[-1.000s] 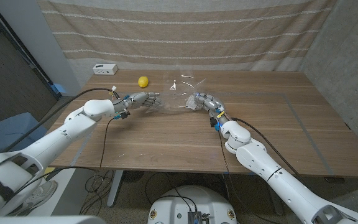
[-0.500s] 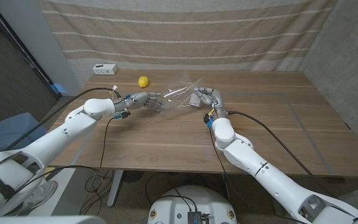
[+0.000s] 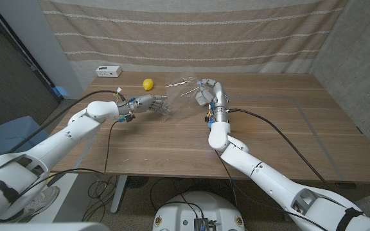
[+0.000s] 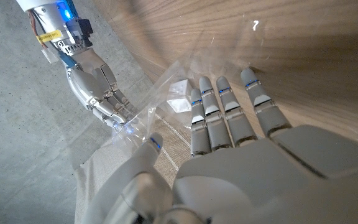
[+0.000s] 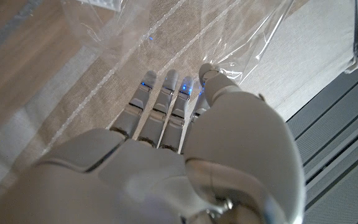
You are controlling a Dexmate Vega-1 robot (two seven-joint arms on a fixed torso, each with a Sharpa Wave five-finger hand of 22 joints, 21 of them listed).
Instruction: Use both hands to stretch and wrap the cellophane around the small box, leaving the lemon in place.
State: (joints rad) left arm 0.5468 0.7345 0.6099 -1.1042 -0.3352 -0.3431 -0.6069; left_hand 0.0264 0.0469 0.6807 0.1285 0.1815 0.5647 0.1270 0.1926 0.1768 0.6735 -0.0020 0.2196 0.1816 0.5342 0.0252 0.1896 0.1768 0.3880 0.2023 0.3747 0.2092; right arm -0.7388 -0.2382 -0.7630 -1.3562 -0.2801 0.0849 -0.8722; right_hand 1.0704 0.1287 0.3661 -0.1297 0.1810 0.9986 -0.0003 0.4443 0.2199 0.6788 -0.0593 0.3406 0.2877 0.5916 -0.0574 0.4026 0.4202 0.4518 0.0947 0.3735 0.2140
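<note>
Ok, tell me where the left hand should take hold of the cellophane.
Probably the sheet's free edge nearest the left hand, coming in from the robot's left. The cellophane is thin and lifted taut off the table by the right hand, so a pinch between thumb and fingers suits it.

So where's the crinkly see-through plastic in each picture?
Head view: the cellophane hangs in the air between the left hand and the right hand, beside the lemon.
Left wrist view: it stretches from the left hand's fingertips to the right hand.
Right wrist view: it spreads past the right hand's fingertips.
Shared landmark: the striped curtain.
</note>
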